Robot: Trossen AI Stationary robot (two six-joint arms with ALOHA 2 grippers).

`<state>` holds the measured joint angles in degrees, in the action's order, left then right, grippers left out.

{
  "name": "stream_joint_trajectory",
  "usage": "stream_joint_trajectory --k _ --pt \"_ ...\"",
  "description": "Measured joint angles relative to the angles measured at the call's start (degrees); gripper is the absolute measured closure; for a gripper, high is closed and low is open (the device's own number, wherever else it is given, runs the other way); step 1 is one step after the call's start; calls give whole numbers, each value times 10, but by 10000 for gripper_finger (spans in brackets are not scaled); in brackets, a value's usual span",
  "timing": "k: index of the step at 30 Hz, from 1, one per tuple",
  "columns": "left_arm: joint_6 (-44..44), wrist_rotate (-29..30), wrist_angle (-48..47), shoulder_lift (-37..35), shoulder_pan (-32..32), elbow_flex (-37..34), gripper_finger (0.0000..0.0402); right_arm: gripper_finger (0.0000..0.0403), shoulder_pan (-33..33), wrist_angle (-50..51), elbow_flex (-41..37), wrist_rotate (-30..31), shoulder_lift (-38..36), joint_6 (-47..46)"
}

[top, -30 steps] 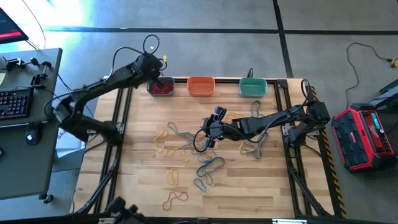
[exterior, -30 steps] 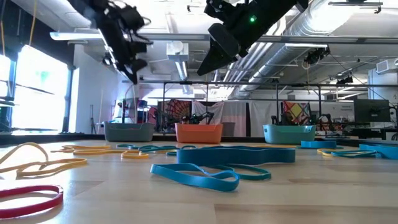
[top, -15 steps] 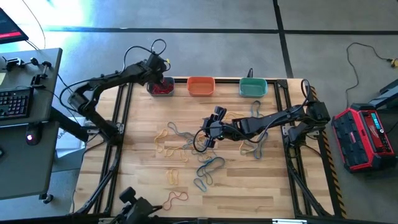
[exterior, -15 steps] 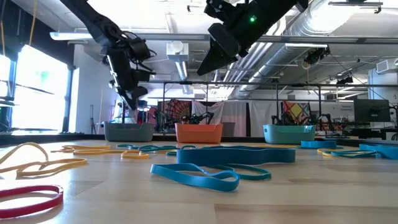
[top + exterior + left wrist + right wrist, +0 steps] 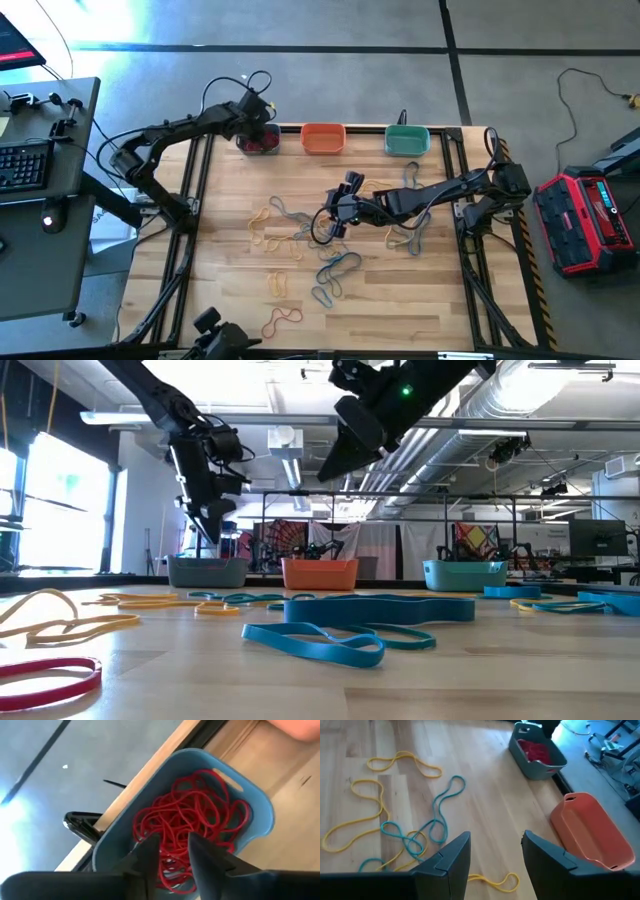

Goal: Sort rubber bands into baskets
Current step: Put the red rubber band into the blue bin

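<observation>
My left gripper (image 5: 262,128) hangs open just above the grey-blue basket (image 5: 258,148) at the table's far left. The gripper points steeply down, and a pile of red rubber bands (image 5: 192,812) lies in the basket below its fingers (image 5: 150,857). The orange basket (image 5: 322,138) and the teal basket (image 5: 407,140) stand beside it along the far edge. My right gripper (image 5: 335,215) waits open above the table's middle, over loose yellow (image 5: 375,802) and teal rubber bands (image 5: 437,817). More teal (image 5: 338,265) and red bands (image 5: 282,318) lie flat nearer the front.
Black cables (image 5: 410,178) run by the right arm. Dark frame rails (image 5: 195,190) line the table's left and right sides. A desk with a keyboard (image 5: 25,165) stands to the left, and a red and black case (image 5: 585,220) sits on the floor to the right.
My left gripper has come down toward the grey-blue basket and tipped to point more steeply down. It has moved a little in the last half second. The loose bands on the table lie as before.
</observation>
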<state>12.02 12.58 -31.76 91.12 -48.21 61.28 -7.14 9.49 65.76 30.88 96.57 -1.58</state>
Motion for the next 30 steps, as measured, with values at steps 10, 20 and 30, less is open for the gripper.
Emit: stream_joint_trajectory --k 10,20,30 --pt "17 -117 114 -80 65 -73 368 251 0 21 0 -24 0 -25" --pt "8 -182 160 -234 226 -195 401 368 -9 -22 0 -15 20 -24" --pt "-108 -206 130 -297 530 -248 401 387 -35 -75 0 -13 52 -12"
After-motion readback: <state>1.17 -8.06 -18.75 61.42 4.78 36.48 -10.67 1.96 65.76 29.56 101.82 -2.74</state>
